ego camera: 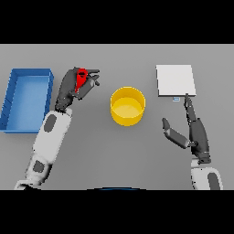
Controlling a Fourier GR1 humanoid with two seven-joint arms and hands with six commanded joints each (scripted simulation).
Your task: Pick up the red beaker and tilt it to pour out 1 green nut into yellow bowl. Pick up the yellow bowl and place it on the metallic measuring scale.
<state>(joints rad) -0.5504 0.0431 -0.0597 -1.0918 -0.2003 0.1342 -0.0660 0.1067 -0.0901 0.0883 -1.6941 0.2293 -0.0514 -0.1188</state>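
My left hand (pixel 73 87) is curled round the red beaker (pixel 81 78), holding it above the table to the left of the yellow bowl (pixel 128 106). Only part of the beaker shows between the fingers, and no green nut is visible. The bowl stands upright near the middle of the table, and its inside looks plain yellow. At the far right lies the metallic measuring scale (pixel 176 80), a flat pale square plate. My right hand (pixel 195 131) is open below the scale, its fingers straight and pointing up towards the scale's lower edge, the thumb spread out to the left.
A blue open tray (pixel 13 98) lies at the left edge of the table, next to my left arm. Grey table surface (pixel 119 155) stretches between both arms in front of the bowl.
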